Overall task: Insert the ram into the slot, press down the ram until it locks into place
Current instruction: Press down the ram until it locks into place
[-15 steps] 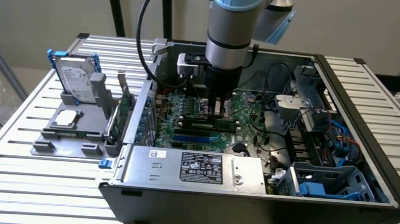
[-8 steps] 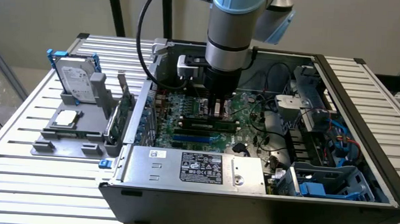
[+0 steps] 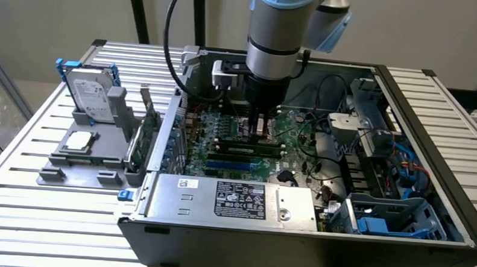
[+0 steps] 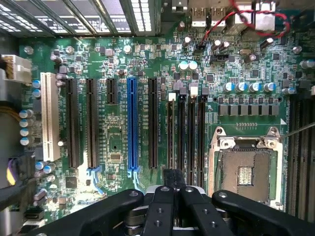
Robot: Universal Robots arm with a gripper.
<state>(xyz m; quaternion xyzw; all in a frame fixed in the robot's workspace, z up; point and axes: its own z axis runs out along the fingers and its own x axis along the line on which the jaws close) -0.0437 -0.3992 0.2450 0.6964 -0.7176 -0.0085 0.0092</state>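
Slatted grey metal counter (image 3: 25, 221) carries an open black computer case (image 3: 298, 245). Mid-frame, closed black fingers (image 3: 260, 131) hover over the long green ram stick (image 3: 250, 147), standing in its narrow black slot (image 3: 218, 149).

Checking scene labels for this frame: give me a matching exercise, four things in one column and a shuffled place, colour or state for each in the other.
Things:
1. ram
2. hard drive
3. gripper
4. power supply

Descriptions:
A. shut
B. labelled silver box inside the case
C. upright, outside the case, on the exterior view's left
D. green stick, below the gripper

Pairs: 1-D, 2-C, 3-A, 4-B
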